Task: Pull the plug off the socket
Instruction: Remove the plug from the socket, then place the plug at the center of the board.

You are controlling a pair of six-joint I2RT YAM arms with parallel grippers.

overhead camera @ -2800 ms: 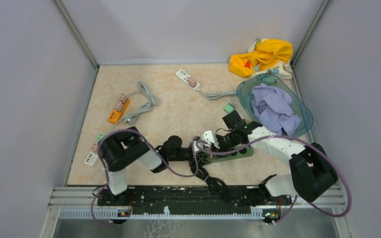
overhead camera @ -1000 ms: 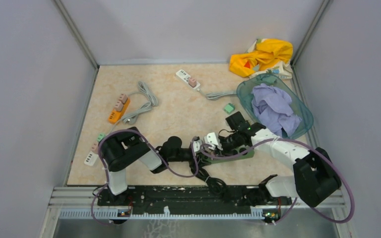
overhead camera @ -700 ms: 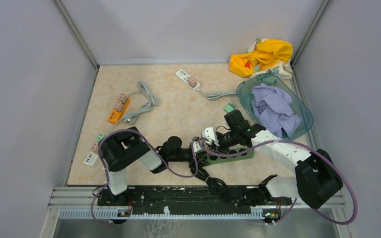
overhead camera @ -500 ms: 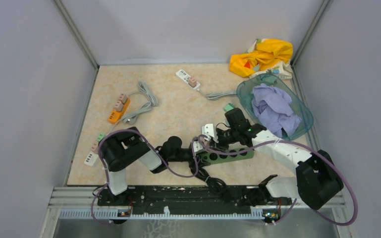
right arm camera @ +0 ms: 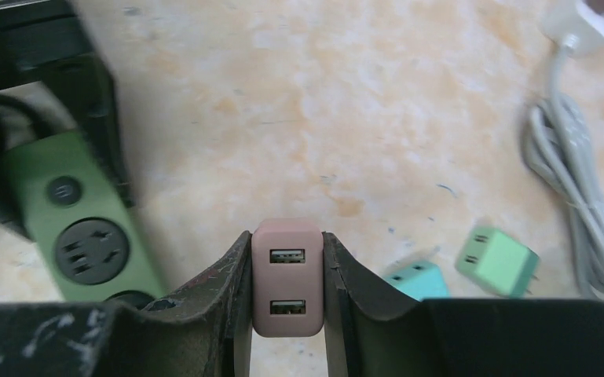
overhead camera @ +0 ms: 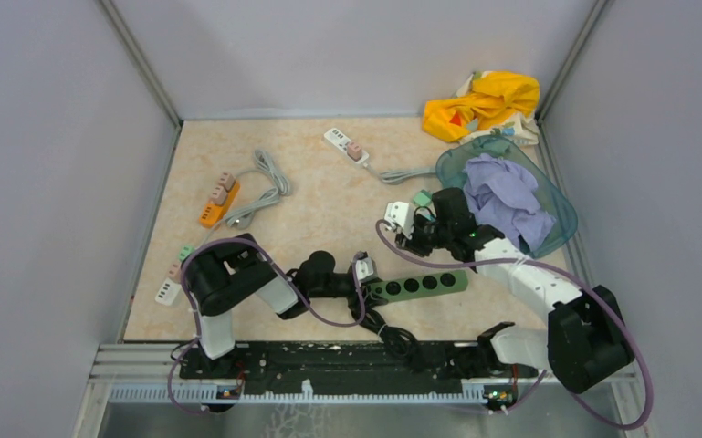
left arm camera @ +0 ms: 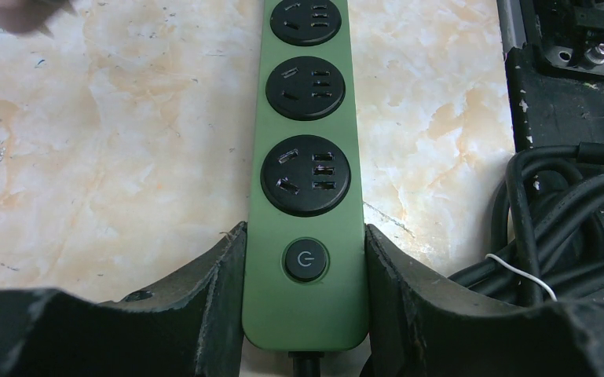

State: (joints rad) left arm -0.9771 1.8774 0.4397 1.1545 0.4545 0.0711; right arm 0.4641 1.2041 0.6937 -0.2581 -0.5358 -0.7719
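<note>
- The left gripper [left arm camera: 305, 250] has its fingers [left arm camera: 208, 302] pressed against both long sides of the green power strip [left arm camera: 312, 118], at the end with the round switch [left arm camera: 305, 261].
- Ahead of those fingers, three sockets [left arm camera: 312, 174] show their open slots. A coil of black cable [left arm camera: 565, 212] lies to the fingers' right.
- The right gripper [right arm camera: 285, 243] is pinched tight on the pink plug [right arm camera: 287, 287], whose two USB ports face the wrist camera.
- The plug is held apart from the strip, which lies below and to the left of the right fingers. A mint-green adapter [right arm camera: 499, 263] and a teal one [right arm camera: 418, 276] lie to their right.
</note>
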